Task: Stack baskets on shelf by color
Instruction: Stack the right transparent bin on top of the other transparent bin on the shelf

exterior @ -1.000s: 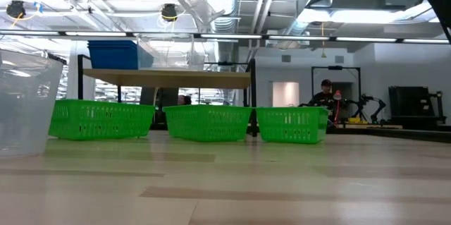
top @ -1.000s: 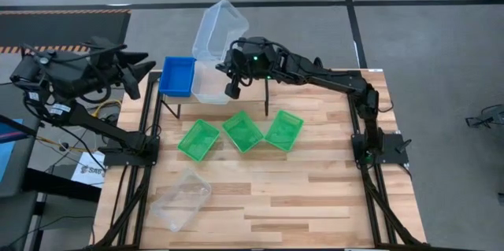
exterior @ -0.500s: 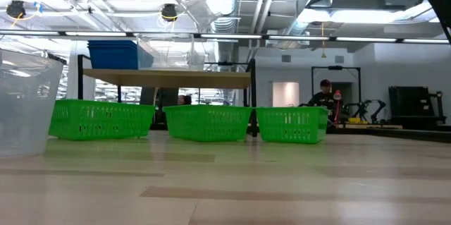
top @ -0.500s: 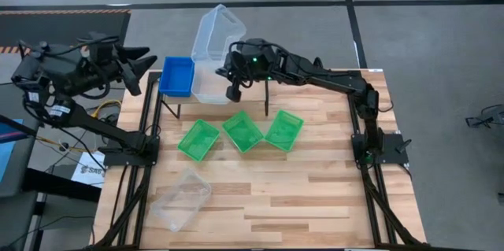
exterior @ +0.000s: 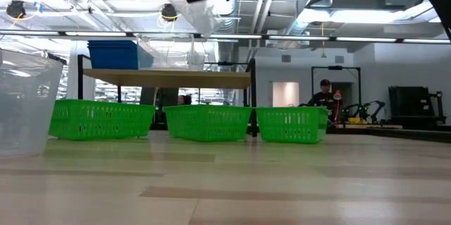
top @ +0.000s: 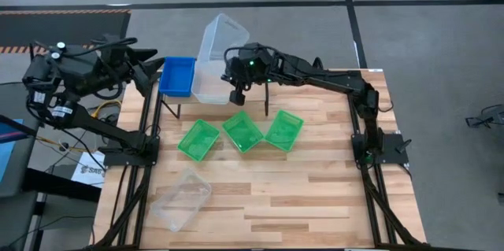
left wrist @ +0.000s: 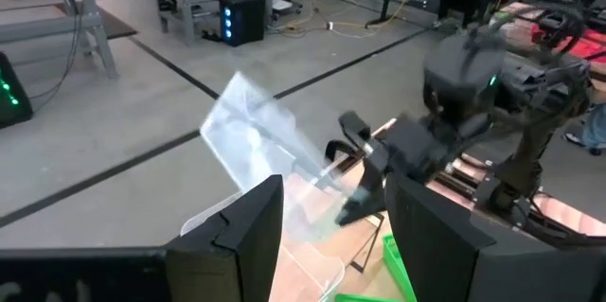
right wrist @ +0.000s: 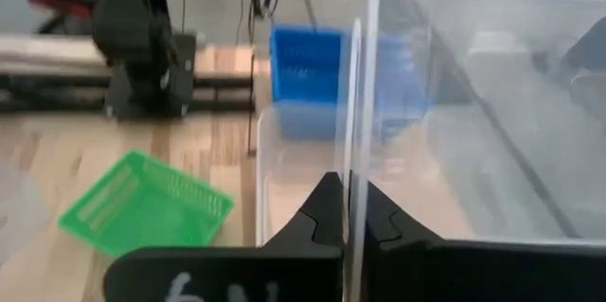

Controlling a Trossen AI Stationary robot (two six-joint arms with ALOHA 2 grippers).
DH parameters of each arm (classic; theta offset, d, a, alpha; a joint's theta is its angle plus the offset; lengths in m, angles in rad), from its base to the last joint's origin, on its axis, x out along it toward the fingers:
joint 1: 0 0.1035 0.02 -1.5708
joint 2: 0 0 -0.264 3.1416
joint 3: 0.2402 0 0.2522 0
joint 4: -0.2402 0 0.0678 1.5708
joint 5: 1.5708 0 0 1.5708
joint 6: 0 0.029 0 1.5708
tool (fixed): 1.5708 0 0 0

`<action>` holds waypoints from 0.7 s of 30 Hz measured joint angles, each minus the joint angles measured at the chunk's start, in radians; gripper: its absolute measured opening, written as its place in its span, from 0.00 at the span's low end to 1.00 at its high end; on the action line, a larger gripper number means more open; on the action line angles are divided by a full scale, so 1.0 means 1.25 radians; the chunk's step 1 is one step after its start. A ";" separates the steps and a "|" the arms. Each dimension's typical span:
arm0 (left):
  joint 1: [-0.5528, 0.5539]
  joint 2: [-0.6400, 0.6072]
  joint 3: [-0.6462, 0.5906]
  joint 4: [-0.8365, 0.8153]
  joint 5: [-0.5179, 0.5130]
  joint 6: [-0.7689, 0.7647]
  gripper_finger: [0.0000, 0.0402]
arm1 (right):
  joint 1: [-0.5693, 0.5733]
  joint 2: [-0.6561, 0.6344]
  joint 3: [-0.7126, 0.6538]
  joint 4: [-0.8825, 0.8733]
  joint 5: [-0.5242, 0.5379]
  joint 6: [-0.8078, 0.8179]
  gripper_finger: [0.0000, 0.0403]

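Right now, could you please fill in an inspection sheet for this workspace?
Surface: slatted wooden table, mostly bare at the front.
Job's things: shelf carries a blue basket and a clear basket; three green baskets in a row before it; another clear basket at the front left.
Clutter: nothing seen.
Hands: right hand grips the rim of a tilted clear basket above the shelf; left hand open, left of the shelf.
Cables: loose cables beside the left arm's base.
Surroundings: person far behind.
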 joint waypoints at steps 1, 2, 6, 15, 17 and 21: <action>0.001 0.000 0.000 0.000 0.000 0.000 0.44 | 0.001 0.001 -0.008 -0.006 0.000 0.000 0.03; 0.002 0.001 0.000 0.000 0.002 0.000 0.44 | 0.002 0.003 -0.009 -0.017 0.000 -0.001 0.03; 0.002 0.001 0.000 0.001 0.001 -0.002 0.44 | 0.005 0.019 -0.004 -0.002 0.000 -0.046 0.03; 0.002 0.000 0.000 0.001 -0.001 -0.035 0.44 | 0.002 0.063 -0.006 -0.011 -0.014 -0.066 0.03; 0.002 0.000 0.000 0.001 -0.002 -0.035 0.44 | 0.001 0.067 -0.005 -0.009 -0.016 -0.068 0.03; 0.002 0.000 0.000 0.001 -0.003 -0.035 0.44 | 0.001 0.067 -0.005 -0.012 -0.017 -0.069 0.03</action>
